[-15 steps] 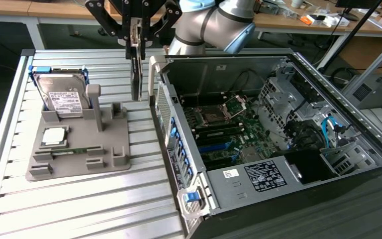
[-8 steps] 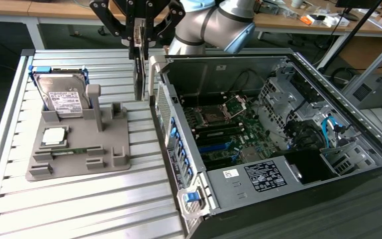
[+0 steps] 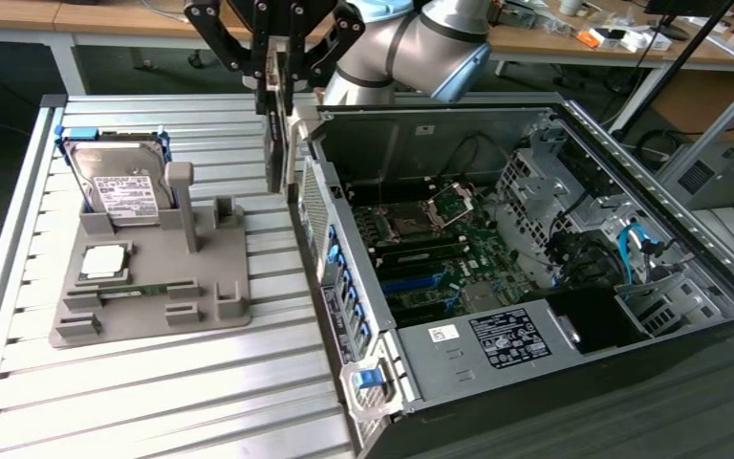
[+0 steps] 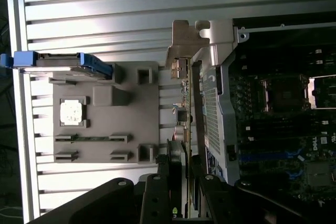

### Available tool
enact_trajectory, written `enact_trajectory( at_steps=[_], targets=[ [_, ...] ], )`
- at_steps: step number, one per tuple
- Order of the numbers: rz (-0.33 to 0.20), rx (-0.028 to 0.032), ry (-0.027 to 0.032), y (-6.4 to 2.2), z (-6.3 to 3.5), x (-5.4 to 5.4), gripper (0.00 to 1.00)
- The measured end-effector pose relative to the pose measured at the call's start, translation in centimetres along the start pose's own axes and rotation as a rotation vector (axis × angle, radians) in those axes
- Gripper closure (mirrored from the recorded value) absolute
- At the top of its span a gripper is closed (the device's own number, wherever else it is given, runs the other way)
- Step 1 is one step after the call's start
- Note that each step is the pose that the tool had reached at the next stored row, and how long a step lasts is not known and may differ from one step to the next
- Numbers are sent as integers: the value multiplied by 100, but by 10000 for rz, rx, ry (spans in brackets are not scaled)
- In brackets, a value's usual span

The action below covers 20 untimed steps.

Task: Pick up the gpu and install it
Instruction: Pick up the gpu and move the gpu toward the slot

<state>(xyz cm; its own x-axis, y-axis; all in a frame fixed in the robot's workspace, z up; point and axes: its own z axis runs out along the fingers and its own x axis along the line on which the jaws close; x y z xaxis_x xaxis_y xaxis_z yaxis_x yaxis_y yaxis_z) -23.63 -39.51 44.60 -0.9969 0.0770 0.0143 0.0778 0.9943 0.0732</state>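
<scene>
The gripper (image 3: 278, 76) clamps the gpu (image 3: 274, 143) edge-on, long axis vertical, beside the case (image 3: 469, 108).

Count: 1 gpu (image 3: 274, 153); 1 hard drive (image 3: 118, 182); 1 CPU chip (image 3: 103, 260); 1 memory stick (image 3: 150, 289); 1 grey holder tray (image 3: 150, 314); 1 open computer case (image 3: 469, 359); 1 motherboard (image 3: 431, 263); 1 gripper (image 3: 278, 84); 1 robot arm (image 3: 405, 48)

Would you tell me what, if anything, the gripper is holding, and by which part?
The gripper holds the gpu by its upper edge, jaws against both faces; it hangs upright beside the open computer case.
</scene>
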Motion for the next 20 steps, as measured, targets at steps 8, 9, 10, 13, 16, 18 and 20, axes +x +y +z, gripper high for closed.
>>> enact_trajectory(
  at_steps=[8,9,10,13,16,18,20],
  targets=[
    [2,3,34,7,6,-92,73],
    [2,3,39,8,7,-106,73],
    [3,3,42,8,8,-117,73],
    [5,4,56,11,10,-153,73],
    [6,6,78,15,12,-201,73],
    [7,7,92,16,15,-228,73],
    [8,8,108,18,19,-257,73]
  ],
)
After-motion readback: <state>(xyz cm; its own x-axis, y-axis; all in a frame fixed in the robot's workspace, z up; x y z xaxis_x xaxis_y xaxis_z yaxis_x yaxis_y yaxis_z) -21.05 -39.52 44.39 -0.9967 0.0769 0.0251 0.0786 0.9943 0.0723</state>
